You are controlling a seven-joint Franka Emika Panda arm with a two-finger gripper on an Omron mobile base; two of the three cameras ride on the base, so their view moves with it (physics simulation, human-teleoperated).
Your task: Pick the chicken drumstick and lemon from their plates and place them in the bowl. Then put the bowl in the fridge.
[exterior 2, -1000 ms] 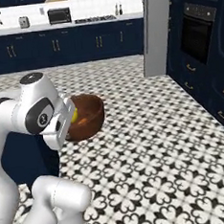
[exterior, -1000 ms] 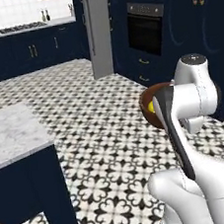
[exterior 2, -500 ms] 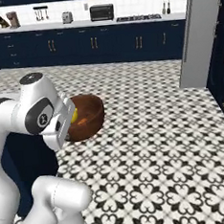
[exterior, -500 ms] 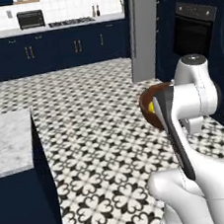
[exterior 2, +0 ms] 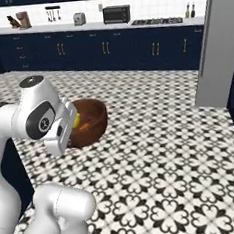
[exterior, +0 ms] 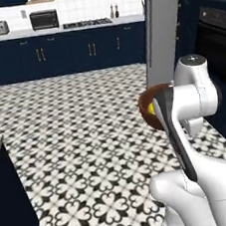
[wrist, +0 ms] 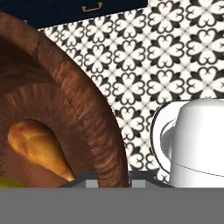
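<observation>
Transport step: bowl (exterior 2: 89, 121) carried above the floor, end effector clamped on its rim, w/ drumstick (wrist: 39, 148) + lemon (exterior: 149, 109) inside. Fridge (exterior: 162, 28) just ahead-right. Next: approach fridge, keep bowl level.

patterned floor (exterior: 77, 134), navy cabinets (exterior 2: 108, 49), toaster oven (exterior: 43, 19)

Both base cams sit behind the arm, left and right, looking forward and down at the same patterned floor (exterior: 78, 139) and bowl (exterior 2: 91, 120). Hand cam's jammed right against the bowl's rim, 9 o'clock side.
</observation>
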